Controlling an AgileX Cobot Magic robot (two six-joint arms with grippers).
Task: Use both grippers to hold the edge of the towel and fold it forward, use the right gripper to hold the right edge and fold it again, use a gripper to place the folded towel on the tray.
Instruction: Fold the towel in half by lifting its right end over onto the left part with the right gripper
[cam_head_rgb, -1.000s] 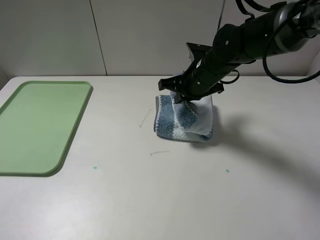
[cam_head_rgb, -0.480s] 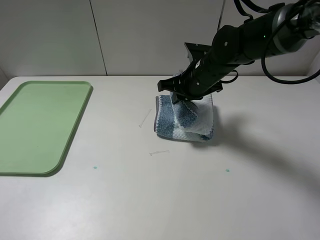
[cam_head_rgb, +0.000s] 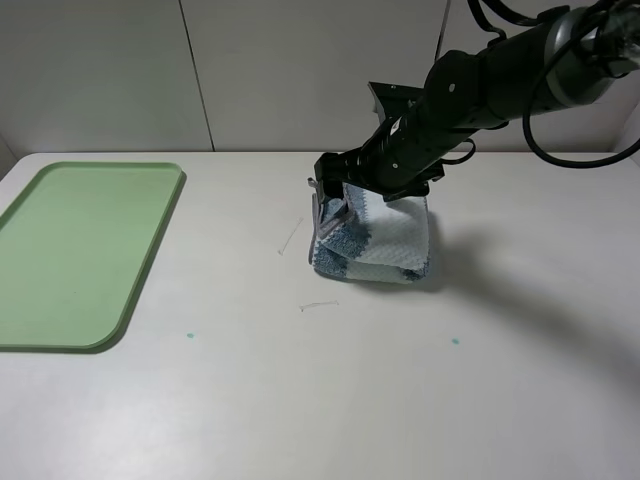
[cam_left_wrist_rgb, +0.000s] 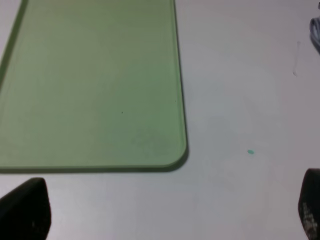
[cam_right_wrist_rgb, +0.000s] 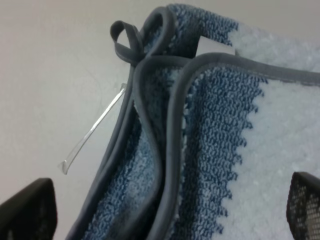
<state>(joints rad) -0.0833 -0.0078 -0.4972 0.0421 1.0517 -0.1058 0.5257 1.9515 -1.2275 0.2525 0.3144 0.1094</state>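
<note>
The striped towel (cam_head_rgb: 380, 243) lies folded in a thick bundle at the table's middle, white stripe on top, blue layers and grey edging stacked at its left side. My right gripper (cam_head_rgb: 336, 203) hangs over that left side. In the right wrist view its fingers (cam_right_wrist_rgb: 27, 210) stand wide apart with the towel's layered edge (cam_right_wrist_rgb: 200, 150) below and between them, so it is open. My left gripper (cam_left_wrist_rgb: 169, 212) is open and empty above the table, near the corner of the light green tray (cam_left_wrist_rgb: 95, 85). The tray (cam_head_rgb: 80, 250) lies at the far left, with nothing on it.
A thin clear plastic strand (cam_head_rgb: 290, 237) lies just left of the towel and also shows in the right wrist view (cam_right_wrist_rgb: 92, 131). Another strand (cam_head_rgb: 318, 305) lies in front of the towel. Small teal specks (cam_head_rgb: 189, 335) mark the table. A pale wall runs behind.
My right gripper has opened over the towel. The upper flap has dropped from it, so more white now shows on top and the blue layers bunch at the left edge.
</note>
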